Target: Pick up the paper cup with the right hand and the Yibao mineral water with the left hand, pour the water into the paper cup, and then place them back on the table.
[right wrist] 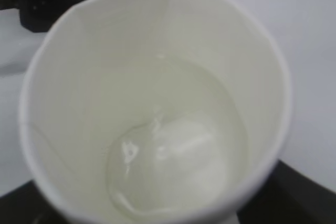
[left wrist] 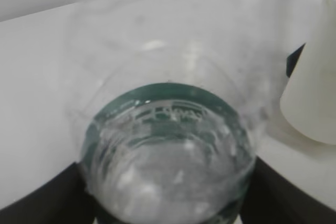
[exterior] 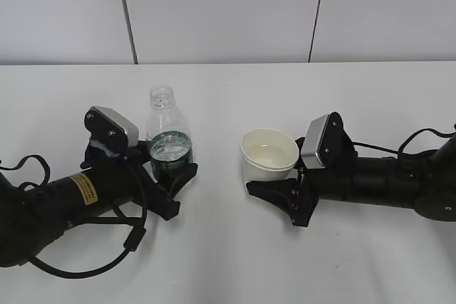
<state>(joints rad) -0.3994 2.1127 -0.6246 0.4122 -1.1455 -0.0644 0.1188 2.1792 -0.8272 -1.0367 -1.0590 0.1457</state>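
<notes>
Since water already lies in the paper cup, both stand upright on the tabletop, right tool grasping it, left tool grasping the Yibao mineral water, seemingly awaiting release.

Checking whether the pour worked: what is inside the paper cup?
The paper cup holds a shallow pool of clear water on its bottom; nothing else shows inside.

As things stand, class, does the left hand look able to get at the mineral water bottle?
Probably yes. The left hand already has its fingers on either side of the bottle, which stands upright on the table, with nothing between them. The paper cup stands well to one side, at the right hand.
</notes>
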